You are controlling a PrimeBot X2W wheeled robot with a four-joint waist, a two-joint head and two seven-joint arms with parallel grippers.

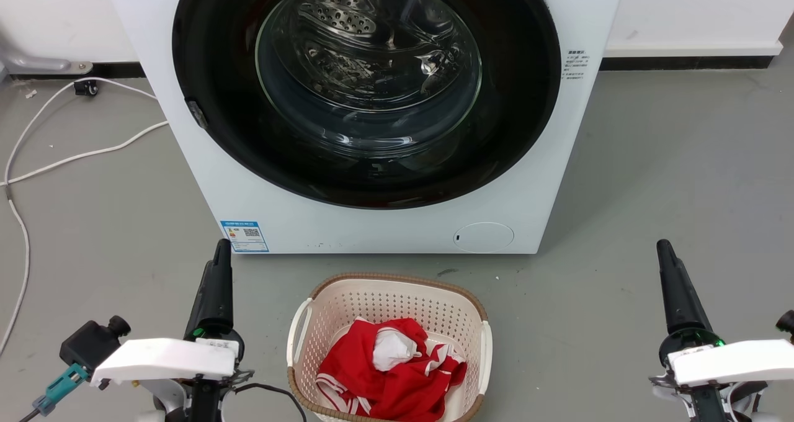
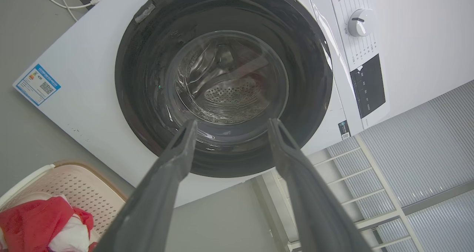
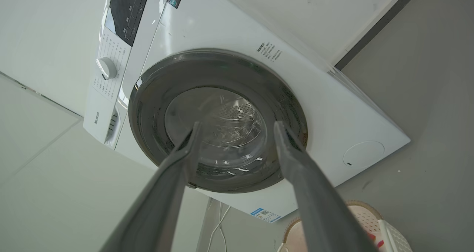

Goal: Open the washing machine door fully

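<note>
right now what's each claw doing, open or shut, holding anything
Left claw: open, holding nothing.
Right claw: open, holding nothing.

We count one washing machine [image 1: 384, 229], with one washing machine door [image 1: 521, 99], one blue label [image 1: 244, 236], one round flap [image 1: 483, 237] and one control knob [image 2: 360, 22]. One laundry basket [image 1: 397, 282] holds one heap of red-and-white cloth [image 1: 409, 391]; how many garments make it up we cannot tell. We count two white cable strands [image 1: 80, 155]. We have two end effectors, the left end effector [image 2: 232, 124] and the right end effector [image 3: 237, 126], each with two fingers [image 2: 177, 159], four in all.
</note>
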